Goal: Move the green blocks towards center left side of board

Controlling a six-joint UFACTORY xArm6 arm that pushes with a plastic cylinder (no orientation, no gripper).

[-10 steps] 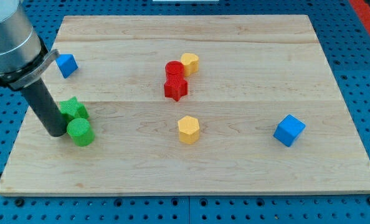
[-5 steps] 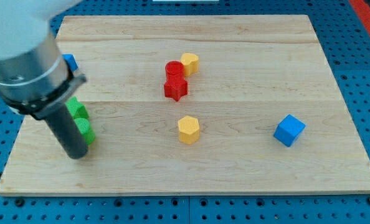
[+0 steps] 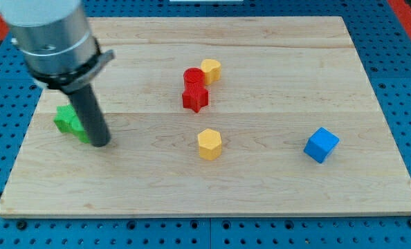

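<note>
My tip [image 3: 100, 143] rests on the board at the view's left, right against the right side of the green blocks. A green star-shaped block [image 3: 66, 119] lies at the left edge area, about mid-height of the board. A second green block [image 3: 83, 133] sits just below and right of it, mostly hidden behind my rod, its shape not clear. The two green blocks touch each other.
A red cylinder [image 3: 192, 76] and a red star block [image 3: 195, 98] sit near the centre top with a yellow block [image 3: 211, 69] beside them. A yellow hexagonal block [image 3: 209, 144] lies at centre. A blue cube [image 3: 321, 144] is at the right.
My rod swung from the left of the green blocks round below them to their right side. Both green blocks slid left. The blue block at the top left is now hidden behind the arm.
</note>
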